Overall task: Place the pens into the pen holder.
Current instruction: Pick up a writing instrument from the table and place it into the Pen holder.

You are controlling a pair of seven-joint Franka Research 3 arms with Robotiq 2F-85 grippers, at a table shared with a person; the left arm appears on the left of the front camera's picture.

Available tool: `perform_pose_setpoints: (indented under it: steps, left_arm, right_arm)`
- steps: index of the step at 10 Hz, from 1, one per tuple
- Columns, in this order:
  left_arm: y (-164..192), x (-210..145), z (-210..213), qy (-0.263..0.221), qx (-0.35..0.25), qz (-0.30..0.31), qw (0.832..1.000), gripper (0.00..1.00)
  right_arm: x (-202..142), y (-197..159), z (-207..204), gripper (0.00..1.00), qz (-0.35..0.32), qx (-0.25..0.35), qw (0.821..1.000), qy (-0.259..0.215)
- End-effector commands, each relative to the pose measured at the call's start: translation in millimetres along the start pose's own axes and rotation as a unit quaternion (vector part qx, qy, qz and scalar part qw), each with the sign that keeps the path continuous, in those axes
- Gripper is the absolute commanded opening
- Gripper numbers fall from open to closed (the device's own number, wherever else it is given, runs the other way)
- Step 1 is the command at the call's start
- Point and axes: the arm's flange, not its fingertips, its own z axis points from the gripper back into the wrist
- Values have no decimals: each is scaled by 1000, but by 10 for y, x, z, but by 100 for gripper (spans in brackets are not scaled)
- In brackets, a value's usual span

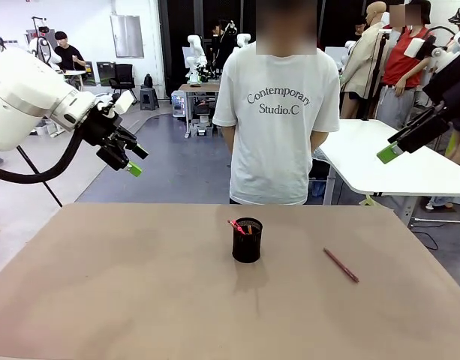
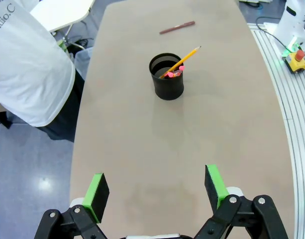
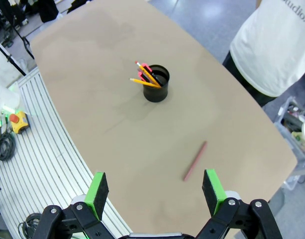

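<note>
Above the brown rectangular worktop [image 1: 139, 292], the white left arm [image 1: 27, 94] and right arm [image 1: 449, 82] hung raised, jaws spread and empty. The black mesh pen holder [image 1: 247, 241] stood at mid-worktop holding the yellow pen [image 2: 187, 56] and the pink-ended dark pen [image 1: 236, 226]; the maroon pen [image 1: 341, 265] lay apart on its right

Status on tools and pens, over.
Left tool, right tool open, empty, raised. Yellow pen and pink-ended pen in pen holder; maroon pen loose on table. Nothing blocking it.
</note>
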Motion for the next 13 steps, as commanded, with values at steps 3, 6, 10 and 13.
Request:
perform_pose_setpoints:
  steps: [3, 6, 10, 13]
  left_arm:
    - [-2, 0, 12, 1, 2, 1, 1000, 100]
    - [-2, 0, 12, 1, 2, 1, 1000, 100]
    - [-2, 0, 12, 1, 2, 1, 1000, 100]
    - [-2, 0, 12, 1, 2, 1, 1000, 100]
  right_arm:
    - [0, 4, 10, 100, 0, 7, 1000, -6]
    - [0, 4, 10, 100, 0, 7, 1000, -6]
    - [124, -176, -96, 100, -42, -20, 998, 48]
    - [238, -322, -176, 100, -78, -64, 987, 123]
